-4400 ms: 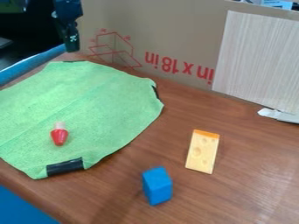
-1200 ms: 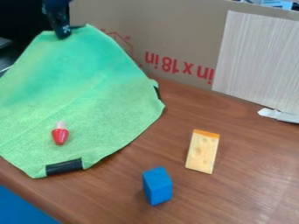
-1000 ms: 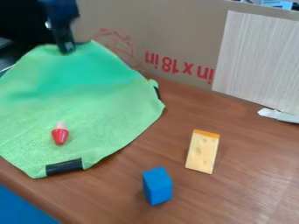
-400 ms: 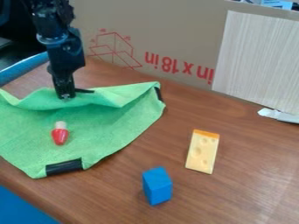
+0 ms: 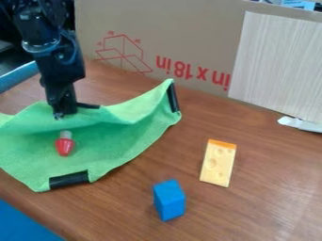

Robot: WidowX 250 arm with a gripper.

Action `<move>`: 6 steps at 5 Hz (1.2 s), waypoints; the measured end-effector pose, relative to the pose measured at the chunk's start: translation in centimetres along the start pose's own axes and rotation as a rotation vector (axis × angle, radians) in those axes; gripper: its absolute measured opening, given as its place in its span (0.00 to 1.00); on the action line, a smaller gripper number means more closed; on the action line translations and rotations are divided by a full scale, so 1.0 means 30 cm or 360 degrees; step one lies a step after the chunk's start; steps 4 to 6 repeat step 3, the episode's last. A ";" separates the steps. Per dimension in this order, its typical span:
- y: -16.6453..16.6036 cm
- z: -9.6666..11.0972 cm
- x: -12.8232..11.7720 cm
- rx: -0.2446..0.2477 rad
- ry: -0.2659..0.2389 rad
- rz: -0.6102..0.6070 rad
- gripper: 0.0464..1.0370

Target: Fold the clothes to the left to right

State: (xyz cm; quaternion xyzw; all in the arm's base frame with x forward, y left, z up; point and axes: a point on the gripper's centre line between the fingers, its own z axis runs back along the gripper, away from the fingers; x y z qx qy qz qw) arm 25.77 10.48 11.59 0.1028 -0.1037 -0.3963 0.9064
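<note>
Light soft, fairly bright over most of the view. We log pale glare on the tabletop (image 5: 286, 202), lower right; faint shadow along the left foot of the blue block (image 5: 169, 200); deeper shade under the green cloth (image 5: 119, 139)'s raised fold. Upper left corner, we note, dark.
</note>
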 end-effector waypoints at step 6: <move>-0.148 0.002 0.004 -0.0056 0.0085 0.0028 0.17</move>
